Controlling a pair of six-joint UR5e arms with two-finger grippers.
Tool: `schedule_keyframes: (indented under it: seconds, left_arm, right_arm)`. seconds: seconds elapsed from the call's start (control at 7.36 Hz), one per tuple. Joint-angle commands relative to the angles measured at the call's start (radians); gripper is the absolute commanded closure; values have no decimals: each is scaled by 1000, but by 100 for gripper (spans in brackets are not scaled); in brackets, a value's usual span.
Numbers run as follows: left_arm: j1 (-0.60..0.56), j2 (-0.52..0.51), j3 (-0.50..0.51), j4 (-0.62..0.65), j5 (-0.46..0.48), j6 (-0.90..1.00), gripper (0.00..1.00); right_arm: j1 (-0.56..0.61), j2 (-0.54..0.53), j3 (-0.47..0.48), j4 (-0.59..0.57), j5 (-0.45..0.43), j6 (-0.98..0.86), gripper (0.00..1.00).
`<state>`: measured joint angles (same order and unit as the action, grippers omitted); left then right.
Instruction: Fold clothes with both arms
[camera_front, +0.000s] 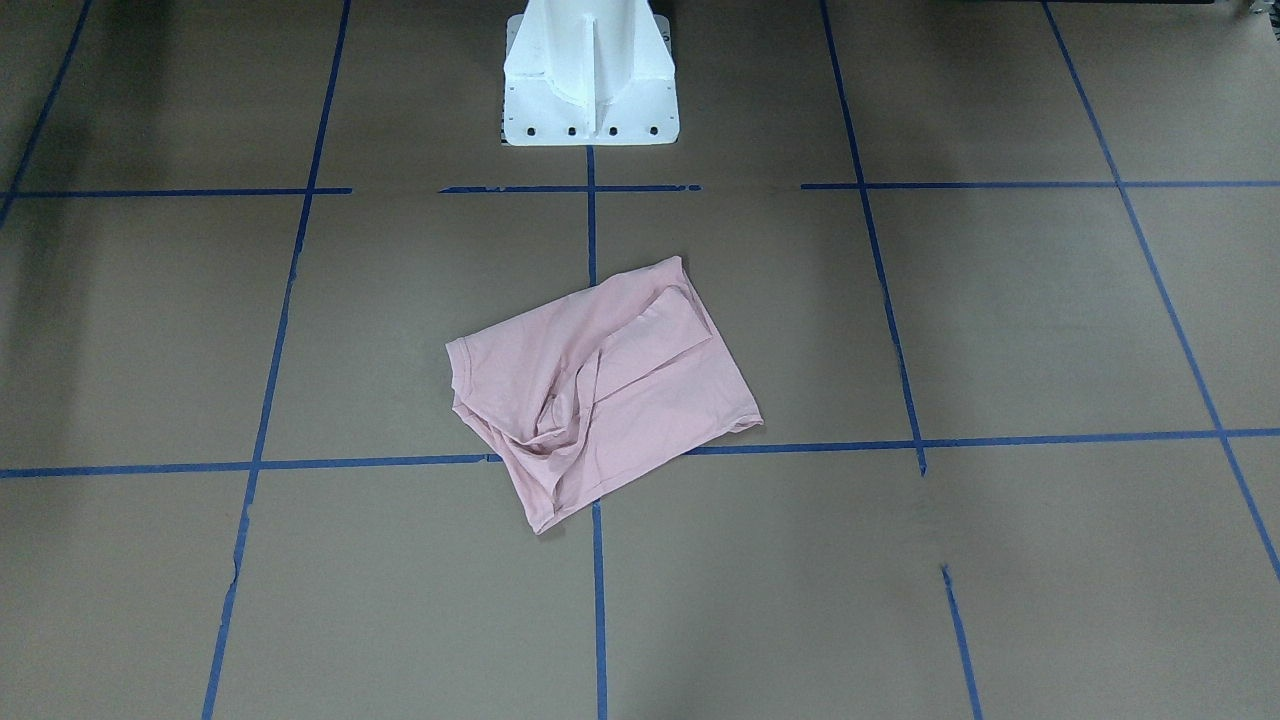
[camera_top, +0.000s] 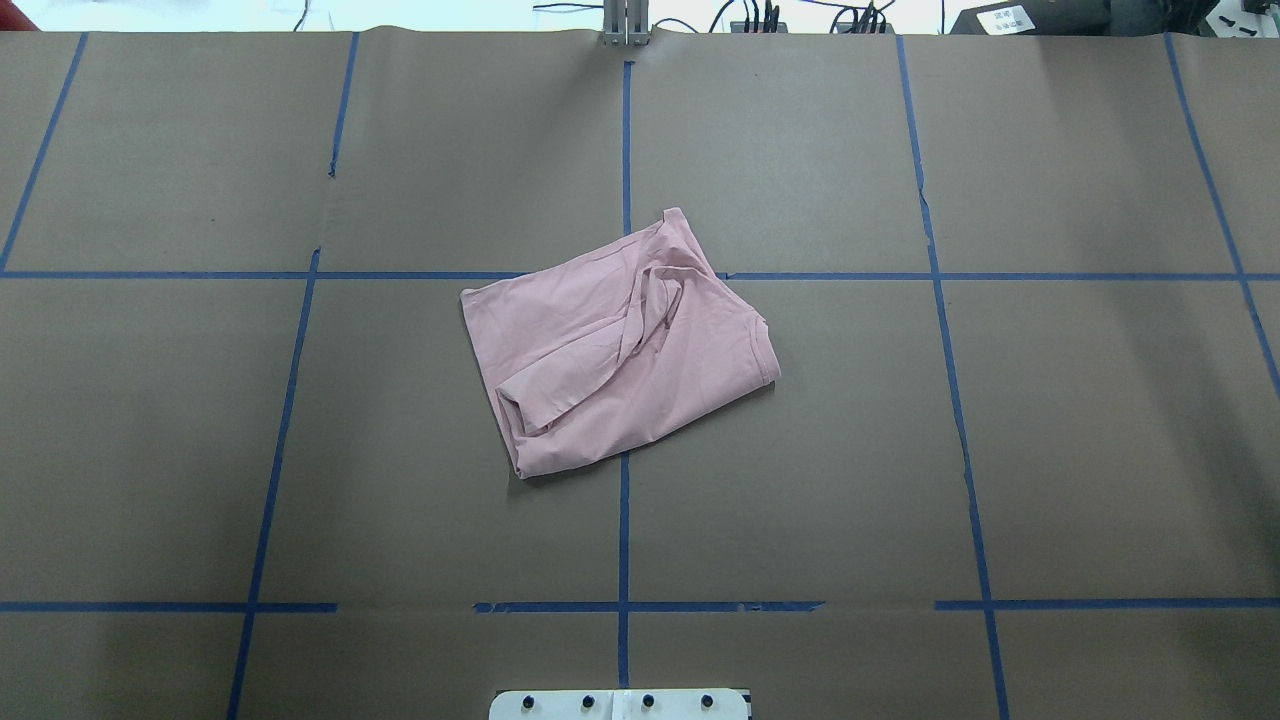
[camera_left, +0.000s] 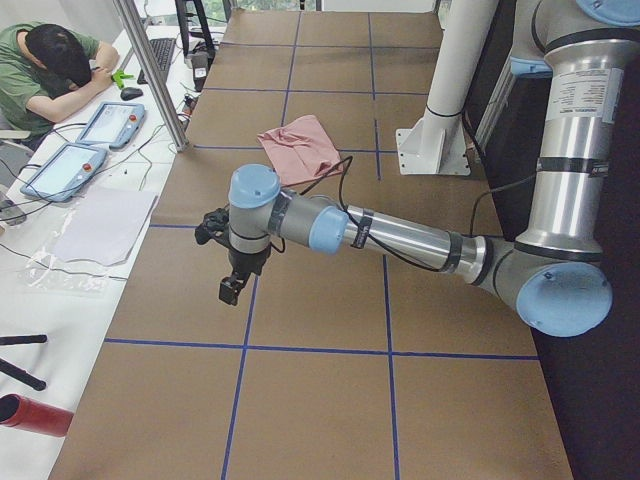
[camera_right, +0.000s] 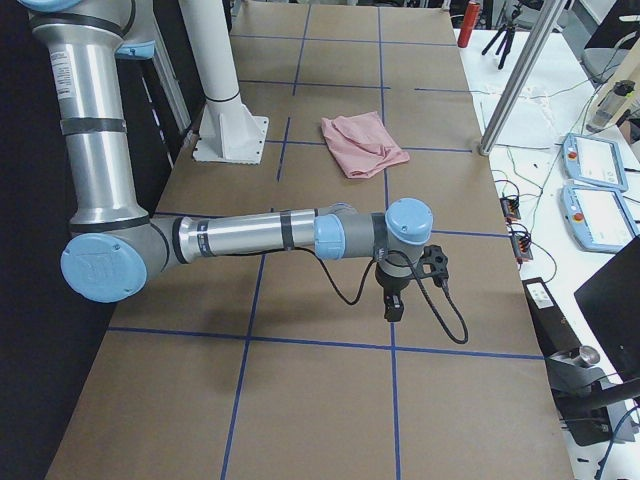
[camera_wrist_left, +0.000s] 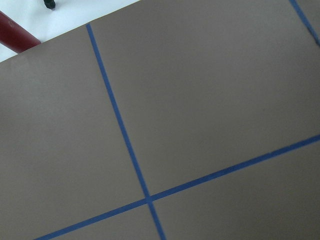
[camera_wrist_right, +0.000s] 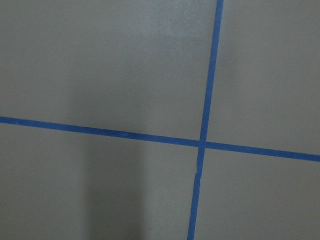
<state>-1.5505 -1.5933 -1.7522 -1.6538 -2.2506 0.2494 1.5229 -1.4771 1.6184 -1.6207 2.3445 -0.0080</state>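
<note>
Here the brown table (camera_top: 1100, 450), marked with blue tape lines (camera_top: 623, 500), fills each view. The left arm (camera_left: 400, 235) and right arm (camera_right: 250, 235) reach over its opposite ends. The pink shirt (camera_top: 610, 340) lies crumpled near the middle, well apart from both. I cannot tell how far the left gripper (camera_left: 231, 290) or right gripper (camera_right: 393, 307) stands apart.

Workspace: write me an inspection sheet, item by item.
Surface: brown paper table, blue tape grid.
Job's things: pink shirt, loosely folded, creased, at the centre.
Clutter: nothing seen.
Grippers: left gripper and right gripper hang over bare table, far from the shirt; jaws cannot be judged.
Cables: black cable loops off the right wrist.
Surroundings: white post by the shirt; person and pendants at a side desk.
</note>
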Motion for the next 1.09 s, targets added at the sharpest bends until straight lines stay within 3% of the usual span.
schedule_keyframes:
  seconds: [0.0, 0.27, 0.54, 0.95]
  left_arm:
    - [-6, 35, 102, -33, 26, 41, 0]
    - [-5, 21, 135, -29, 22, 39, 0]
    - [-5, 21, 146, -29, 20, 39, 0]
    - [-5, 21, 155, -29, 19, 39, 0]
  right_arm:
    - [3, -41, 26, 4, -7, 9, 0]
    - [19, -127, 73, -5, 9, 25, 0]
    - [19, -223, 128, 34, 1, 167, 0]
    - [19, -238, 121, 97, -1, 151, 0]
